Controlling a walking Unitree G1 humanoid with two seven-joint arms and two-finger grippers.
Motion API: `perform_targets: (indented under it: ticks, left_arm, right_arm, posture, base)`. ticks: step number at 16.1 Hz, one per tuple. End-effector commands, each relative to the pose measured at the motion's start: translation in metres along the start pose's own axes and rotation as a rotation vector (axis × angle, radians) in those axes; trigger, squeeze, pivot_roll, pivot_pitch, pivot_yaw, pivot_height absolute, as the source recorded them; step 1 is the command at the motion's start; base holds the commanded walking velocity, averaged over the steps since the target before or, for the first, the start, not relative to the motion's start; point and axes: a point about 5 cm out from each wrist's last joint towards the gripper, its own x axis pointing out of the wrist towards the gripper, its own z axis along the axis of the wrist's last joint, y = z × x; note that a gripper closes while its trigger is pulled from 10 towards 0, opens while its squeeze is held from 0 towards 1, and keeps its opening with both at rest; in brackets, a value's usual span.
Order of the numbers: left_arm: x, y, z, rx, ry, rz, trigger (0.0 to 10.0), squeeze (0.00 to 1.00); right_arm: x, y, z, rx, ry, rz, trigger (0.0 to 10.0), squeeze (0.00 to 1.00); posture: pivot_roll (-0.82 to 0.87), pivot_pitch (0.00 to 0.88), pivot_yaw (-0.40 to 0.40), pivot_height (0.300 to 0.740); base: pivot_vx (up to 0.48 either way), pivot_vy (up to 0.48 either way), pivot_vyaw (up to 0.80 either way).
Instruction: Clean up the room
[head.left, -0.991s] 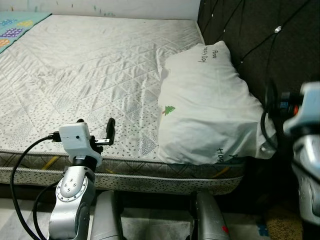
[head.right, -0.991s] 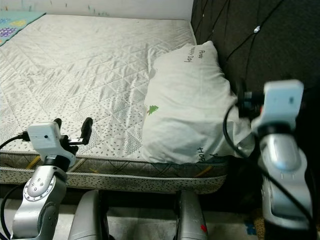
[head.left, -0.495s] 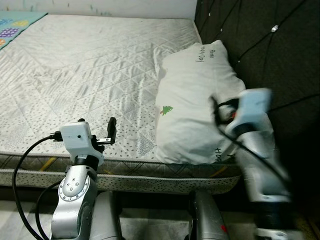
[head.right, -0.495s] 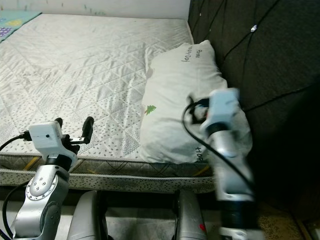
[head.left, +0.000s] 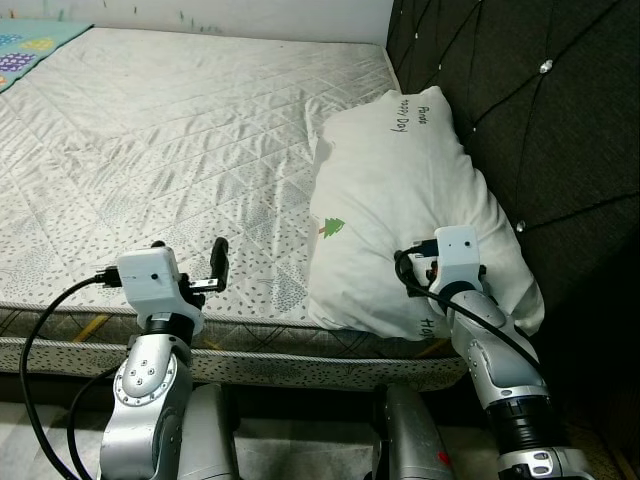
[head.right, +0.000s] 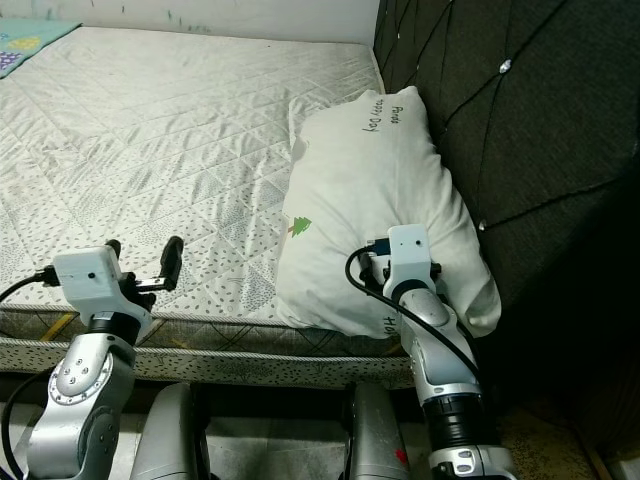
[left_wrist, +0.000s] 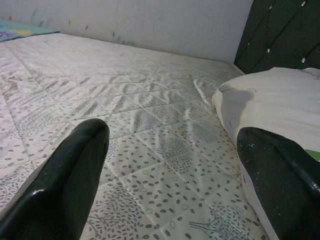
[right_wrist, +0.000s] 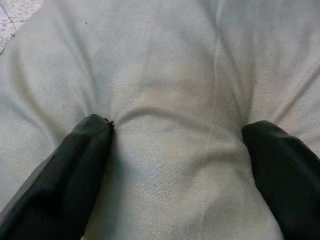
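The right arm is bent forward, and the right gripper (right_wrist: 175, 150) is pressed into the near end of the single white pillow (head.left: 400, 200). Its two fingers (right_wrist: 70, 170) are spread wide, both tips dimpling the fabric, with a bulge of cloth between them. The left arm is raised at the mattress edge. The left gripper (left_wrist: 170, 165) hovers over the quilted mattress (head.left: 170, 130), fingers apart, holding nothing.

In the head views, the wrist housing hides the right fingertips. The pillow lies lengthwise along the dark tufted headboard (head.left: 520, 110), its near corner overhanging the mattress edge. One patterned mat (head.left: 30, 45) is cut off at the far left corner. The lettering on the pillow is partly legible.
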Motion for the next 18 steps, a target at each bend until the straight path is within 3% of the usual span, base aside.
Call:
perform_targets:
  ticks: [1,2,3,4,7,10,14,18]
  left_arm:
    - [0.002,-0.002,0.001,0.007,-0.001,0.000,10.0,0.00]
    - [0.003,-0.002,0.002,0.005,-0.004,0.002,10.0,0.00]
    - [0.004,-0.002,0.002,0.004,-0.007,0.009,10.0,0.00]
    - [0.003,-0.002,0.002,-0.001,-0.008,0.016,10.0,0.00]
    - [0.003,0.001,0.002,-0.002,0.000,0.047,10.0,0.00]
    - [0.000,0.001,0.000,0.000,0.007,0.037,10.0,0.00]
    - [0.003,-0.003,0.001,-0.001,0.002,0.017,10.0,0.00]
    - [0.001,0.000,0.001,0.005,0.005,0.019,10.0,0.00]
  right_arm:
    - [-0.001,0.002,-0.014,0.052,0.053,0.001,10.0,1.00]
    - [-0.002,0.001,0.003,0.106,-0.055,-0.001,10.0,1.00]
    - [-0.006,0.001,0.019,0.127,-0.148,0.005,10.0,0.69]
    - [-0.012,-0.001,0.037,0.144,-0.242,0.000,10.0,0.00]
    - [-0.026,-0.003,0.061,0.160,-0.374,-0.006,10.0,0.00]
    - [-0.036,0.004,0.065,0.192,-0.399,0.025,10.0,0.00]
    - [-0.036,0.011,0.078,0.238,-0.444,0.057,10.0,0.00]
    - [-0.034,0.008,0.081,0.228,-0.451,0.053,10.0,0.00]
  posture:
    - [0.03,0.037,-0.036,0.532]
    - [0.03,0.030,-0.036,0.532]
    - [0.03,0.025,-0.036,0.532]
    - [0.03,0.021,-0.040,0.532]
    - [0.03,0.024,-0.041,0.532]
    - [0.02,0.032,-0.030,0.532]
    - [0.02,0.035,-0.026,0.532]
    - [0.03,0.035,-0.028,0.562]
  base:
    - [0.000,0.000,0.00]
    - [0.000,0.000,0.00]
    - [0.000,0.000,0.00]
    - [0.000,0.000,0.00]
    - [0.000,0.000,0.00]
    - [0.000,0.000,0.00]
    - [0.000,0.000,-0.11]
    - [0.000,0.000,-0.31]
